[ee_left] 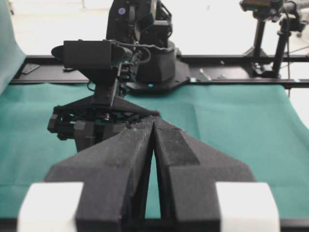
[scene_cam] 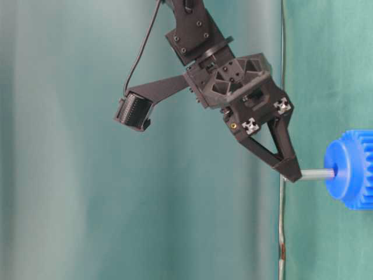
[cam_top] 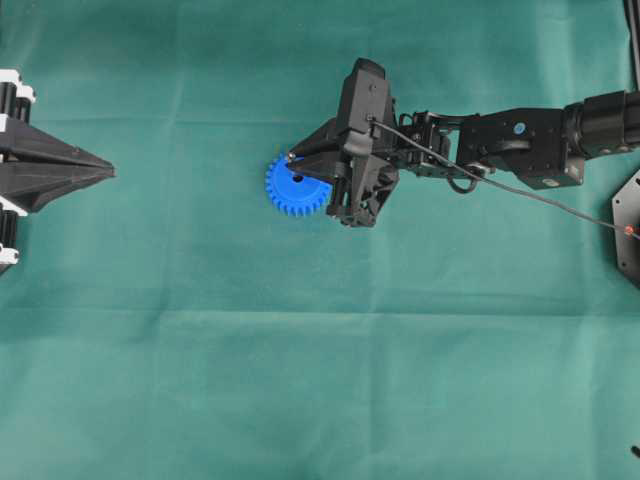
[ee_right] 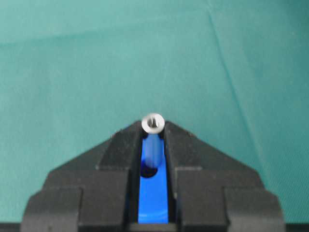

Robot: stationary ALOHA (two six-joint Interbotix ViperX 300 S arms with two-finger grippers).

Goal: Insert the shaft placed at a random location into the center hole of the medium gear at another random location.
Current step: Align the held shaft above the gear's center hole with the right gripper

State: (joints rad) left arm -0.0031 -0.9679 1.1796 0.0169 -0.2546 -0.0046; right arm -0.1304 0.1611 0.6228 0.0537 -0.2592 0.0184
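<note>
The blue medium gear [cam_top: 290, 192] lies flat on the green cloth near the middle. My right gripper [cam_top: 292, 158] hangs over it, shut on the upper end of the silver shaft [scene_cam: 315, 173]. The shaft stands square to the gear [scene_cam: 349, 169], its lower end at the centre of the raised hub. In the right wrist view the shaft's round top [ee_right: 153, 123] sits between the fingertips, and its body runs down to the dark center hole [ee_right: 148, 170] in the gear [ee_right: 153, 198]. My left gripper [cam_top: 108, 172] rests at the far left, shut and holding nothing.
Green cloth [cam_top: 320, 380] covers the whole table. A black plate [cam_top: 628, 225] sits at the right edge, and a thin cable [cam_top: 540, 197] trails along the right arm. The right arm's black base [ee_left: 149, 43] stands at the far side in the left wrist view.
</note>
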